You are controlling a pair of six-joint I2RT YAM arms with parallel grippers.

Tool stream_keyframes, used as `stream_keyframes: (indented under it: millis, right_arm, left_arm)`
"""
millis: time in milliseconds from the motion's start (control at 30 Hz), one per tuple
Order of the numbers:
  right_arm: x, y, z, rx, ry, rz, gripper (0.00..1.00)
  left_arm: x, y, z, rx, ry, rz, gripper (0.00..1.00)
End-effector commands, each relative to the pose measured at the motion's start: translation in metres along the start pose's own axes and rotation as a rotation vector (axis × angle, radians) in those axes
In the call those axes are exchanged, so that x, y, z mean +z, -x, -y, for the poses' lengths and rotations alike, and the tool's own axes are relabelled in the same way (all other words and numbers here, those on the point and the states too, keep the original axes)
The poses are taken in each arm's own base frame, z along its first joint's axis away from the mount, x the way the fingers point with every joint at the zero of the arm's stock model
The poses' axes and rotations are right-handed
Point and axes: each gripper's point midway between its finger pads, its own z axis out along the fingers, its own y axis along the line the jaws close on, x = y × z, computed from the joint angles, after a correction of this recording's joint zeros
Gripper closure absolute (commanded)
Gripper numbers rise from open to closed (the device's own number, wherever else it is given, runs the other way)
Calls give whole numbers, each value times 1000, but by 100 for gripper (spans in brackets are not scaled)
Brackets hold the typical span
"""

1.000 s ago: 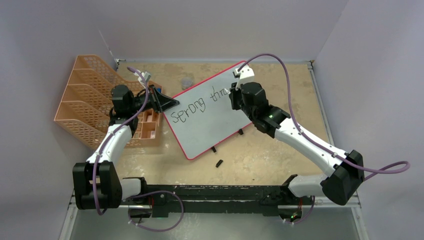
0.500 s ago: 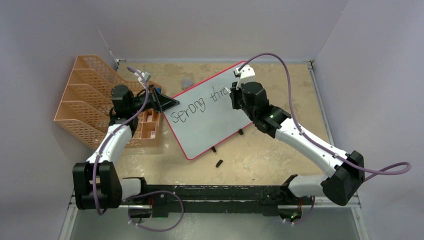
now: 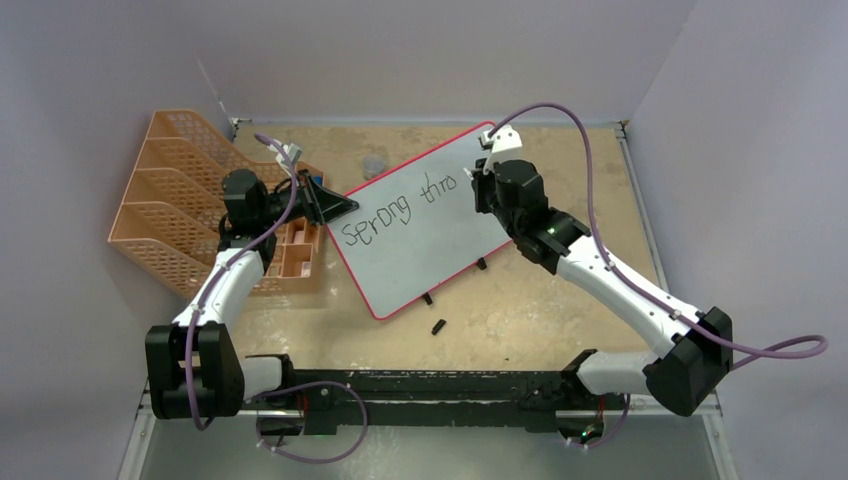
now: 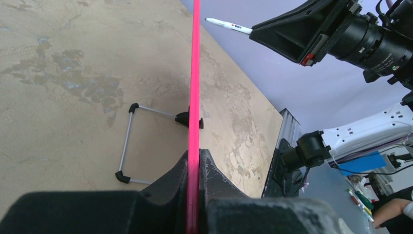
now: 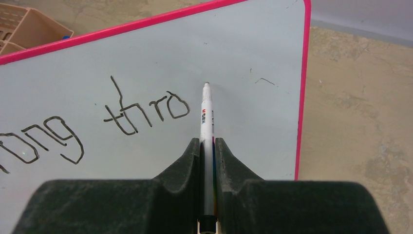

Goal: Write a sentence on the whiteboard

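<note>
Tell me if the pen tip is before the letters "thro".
No, the pen tip sits just past the last letter.

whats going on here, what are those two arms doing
The left end effector is clamped on the red edge of the whiteboard, steadying it. The right end effector grips a marker, its tip close to the board just right of the sentence. That reads roughly "Sprong thro", so it looks unfinished.
</note>
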Motion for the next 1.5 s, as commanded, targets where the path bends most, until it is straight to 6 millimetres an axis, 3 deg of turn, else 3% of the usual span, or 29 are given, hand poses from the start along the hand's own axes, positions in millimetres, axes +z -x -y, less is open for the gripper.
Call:
stream_keyframes:
  millis: [0,867,1467]
  right_arm:
    - [-4,17,-1,-10,21,63,100]
    - [3,12,-17,-27,94,35,100]
    - [-1,-9,-13,-28,85,-38,100]
  left_arm:
    - [4,-7,12,28,-63,-46,100]
    - [5,-8,11,24,-68,-50,100]
    - [5,-7,12,26,-68,-49,100]
